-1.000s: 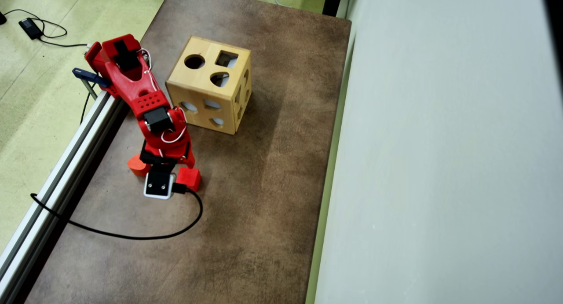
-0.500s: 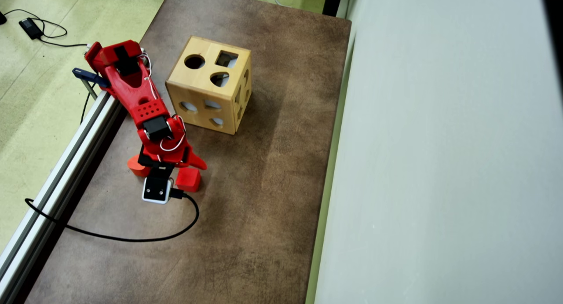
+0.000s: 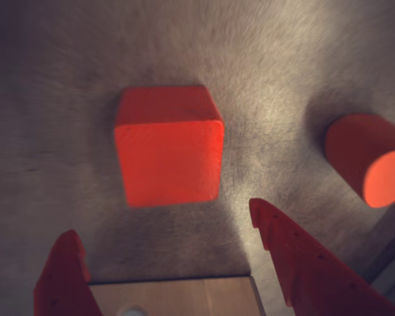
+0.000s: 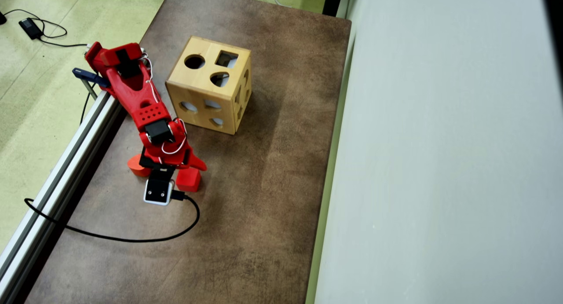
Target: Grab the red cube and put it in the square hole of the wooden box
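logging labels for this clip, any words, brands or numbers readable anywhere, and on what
None can be read.
The wooden box, red cube, orange-red block and gripper show bare faces.
The small white camera housing shows dark dots only, no legible print.

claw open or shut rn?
Open: in the wrist view the claw shows both fingers spread apart, bare table between them, red cube ungripped.

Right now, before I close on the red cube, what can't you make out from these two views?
- Gripper: overhead view hides one fingertip under the arm and wrist camera; the wrist view's bottom edge cuts off both fingers.
- Red cube: partly covered by the gripper in the overhead view.
- Orange-red block: cut by the wrist view's right edge; overhead, the arm hides a small part of it.
- Wooden box: its interior past the square hole is too dark.
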You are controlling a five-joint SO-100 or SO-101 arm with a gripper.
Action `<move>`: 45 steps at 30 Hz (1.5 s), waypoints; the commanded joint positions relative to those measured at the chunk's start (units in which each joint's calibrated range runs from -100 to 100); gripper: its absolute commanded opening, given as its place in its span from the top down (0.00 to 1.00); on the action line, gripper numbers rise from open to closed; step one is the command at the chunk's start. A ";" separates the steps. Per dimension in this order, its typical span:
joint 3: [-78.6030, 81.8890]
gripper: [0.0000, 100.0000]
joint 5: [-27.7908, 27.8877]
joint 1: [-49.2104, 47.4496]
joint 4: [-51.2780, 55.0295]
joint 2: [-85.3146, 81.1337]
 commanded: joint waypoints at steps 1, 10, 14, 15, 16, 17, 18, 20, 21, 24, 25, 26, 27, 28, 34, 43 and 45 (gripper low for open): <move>-2.39 0.62 -0.20 -0.45 -0.59 1.33; -11.24 0.62 -0.20 -0.45 -0.59 8.89; -15.71 0.62 -0.20 -0.45 -0.59 11.10; -16.25 0.62 -0.20 -0.45 -0.59 11.35; -16.52 0.62 -0.20 -0.45 -0.59 11.35; -16.61 0.62 -0.20 -0.45 -0.59 11.35; -16.61 0.62 -0.15 -0.45 -0.59 11.44; -16.61 0.62 -0.15 -0.45 -0.59 11.44; -16.61 0.62 -0.15 -0.45 -0.59 11.44; -16.70 0.62 -0.15 -0.45 -0.59 12.29; -16.70 0.62 -0.15 -0.45 -0.59 12.63; -16.70 0.62 -0.15 -0.45 -0.59 12.97; -16.70 0.62 -0.15 -0.45 -0.59 13.14; -16.70 0.62 -0.15 -0.45 -0.59 13.14; -16.79 0.62 -0.20 -0.45 -0.67 13.14; -16.70 0.62 -0.20 -0.45 -3.57 13.14; -16.70 0.62 -0.20 -0.45 -3.65 13.05</move>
